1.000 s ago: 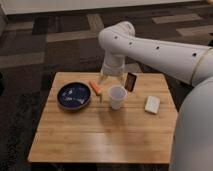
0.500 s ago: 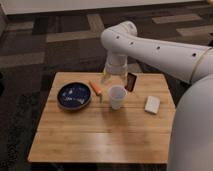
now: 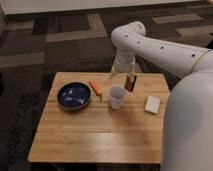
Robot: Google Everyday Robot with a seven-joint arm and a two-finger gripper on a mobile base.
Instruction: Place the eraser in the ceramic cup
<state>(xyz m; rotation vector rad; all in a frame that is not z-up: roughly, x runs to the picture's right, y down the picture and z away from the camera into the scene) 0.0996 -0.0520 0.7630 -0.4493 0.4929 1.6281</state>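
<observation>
Slightly lower than half a second ago: the gripper (image 3: 128, 79) has eased down and to the right; the small dark reddish-brown oblong eraser (image 3: 131, 83) has not moved. Nothing else on the table has shifted.

Camera view: the white robot arm (image 3: 150, 45) reaches in from the right and bends down over the far side of the light wooden table (image 3: 95, 135). The gripper hangs pointing down, its fingers part open. The eraser sits on the table beyond the small plain white ceramic cup (image 3: 117, 97), at its far right. The cup stands upright near the table's middle. A dark blue round bowl (image 3: 74, 96) is left of the cup, with a thin orange stick (image 3: 95, 87) lying between them. A flat white rectangular block (image 3: 152, 104) lies right of the cup, apart from it.
</observation>
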